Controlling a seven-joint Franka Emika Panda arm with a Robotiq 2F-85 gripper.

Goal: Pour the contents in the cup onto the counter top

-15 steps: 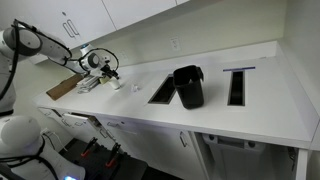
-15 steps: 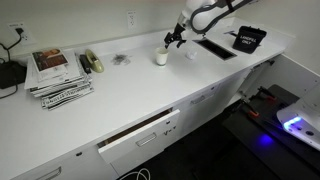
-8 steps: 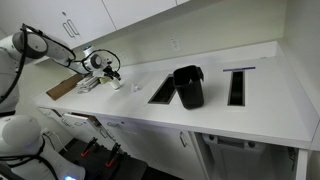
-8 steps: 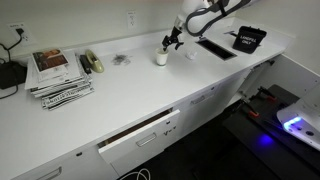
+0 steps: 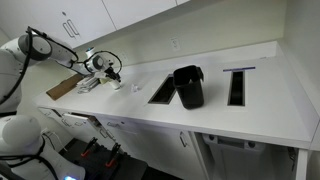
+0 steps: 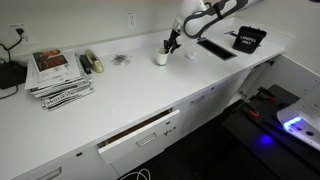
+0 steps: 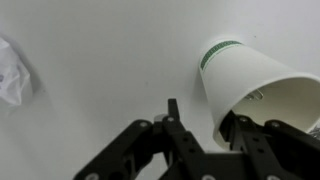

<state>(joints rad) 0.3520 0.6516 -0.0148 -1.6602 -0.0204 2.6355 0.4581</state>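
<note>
A small white paper cup (image 7: 255, 80) with a green band near its base stands on the white counter top (image 7: 100, 50). My gripper (image 7: 206, 118) straddles its rim from above. One finger (image 7: 172, 112) is outside with a gap to the wall, and the other (image 7: 242, 126) is inside the mouth. The contents show as the wire loops of metal paper clips inside. In both exterior views the gripper (image 6: 168, 44) (image 5: 113, 76) hovers right over the cup (image 6: 160, 58) (image 5: 117, 85).
A black container (image 5: 188, 86) (image 6: 247, 39) stands between two dark cut-outs (image 5: 163, 92) (image 5: 237, 87). A crumpled pale scrap (image 7: 15, 75) (image 6: 120, 60) lies near the cup. A wooden board (image 5: 62, 87), a magazine stack (image 6: 58, 75) and an open drawer (image 6: 140, 135) are also in view.
The gripper has edged slightly closer to the cup. The cup stays in place on the counter top.
</note>
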